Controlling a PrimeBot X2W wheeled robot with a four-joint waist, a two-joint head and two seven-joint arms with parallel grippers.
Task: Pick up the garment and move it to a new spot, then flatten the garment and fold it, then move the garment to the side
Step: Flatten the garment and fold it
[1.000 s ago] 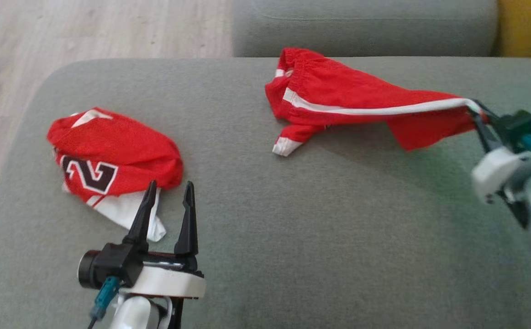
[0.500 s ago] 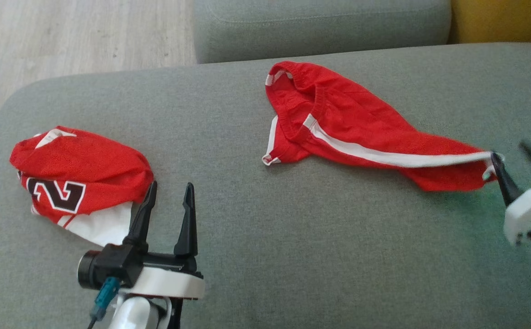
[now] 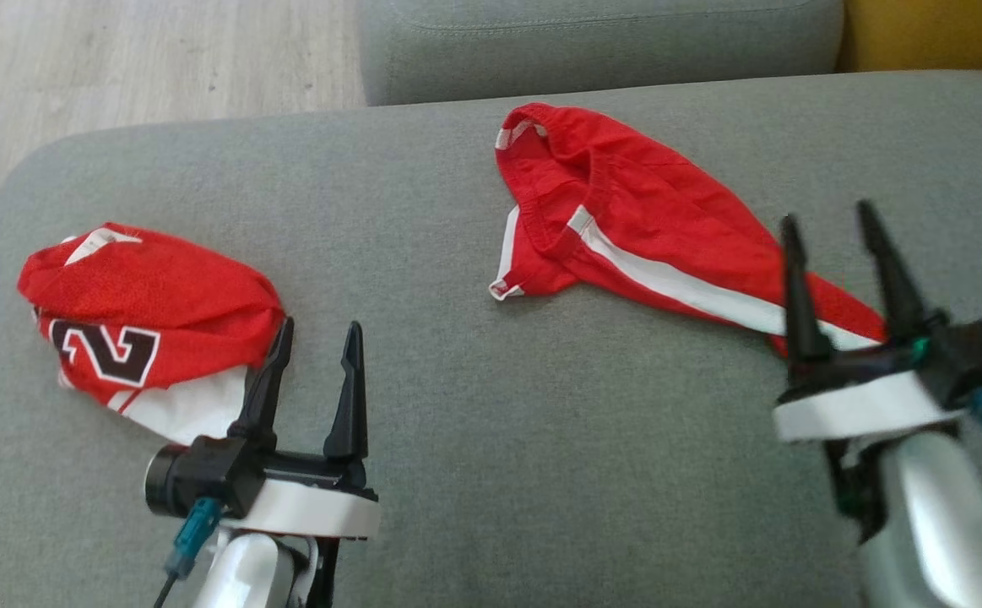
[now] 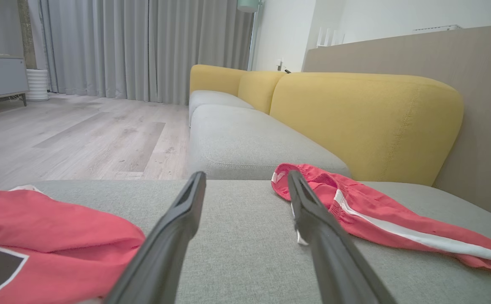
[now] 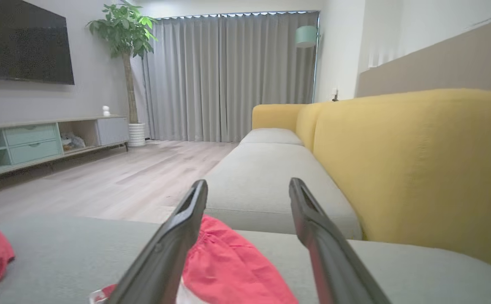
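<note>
The garment, red shorts [image 3: 642, 219] with a white side stripe, lies loosely spread on the grey sofa seat [image 3: 457, 422], waistband toward the back. My right gripper [image 3: 827, 214] stands open just over the shorts' near right end, with nothing between its fingers. The right wrist view shows the red cloth [image 5: 228, 261] low between and left of the open right gripper [image 5: 248, 182]. My left gripper [image 3: 321, 325] is open and empty at the lower left. In the left wrist view the shorts [image 4: 367, 215] lie ahead and right of the left gripper [image 4: 246, 175].
A crumpled red jersey [image 3: 144, 295] with a dark number lies just left of my left gripper, also seen as the jersey [image 4: 38, 236]. A second grey seat [image 3: 600, 42] adjoins at the back. A yellow backrest [image 3: 938, 34] runs along the right. Wooden floor [image 3: 119, 59] lies beyond the left edge.
My right gripper has opened and let go of the shorts' end, then swung left and up with fingers pointing level toward the back. The shorts have dropped flat onto the seat. The camera has shifted.
</note>
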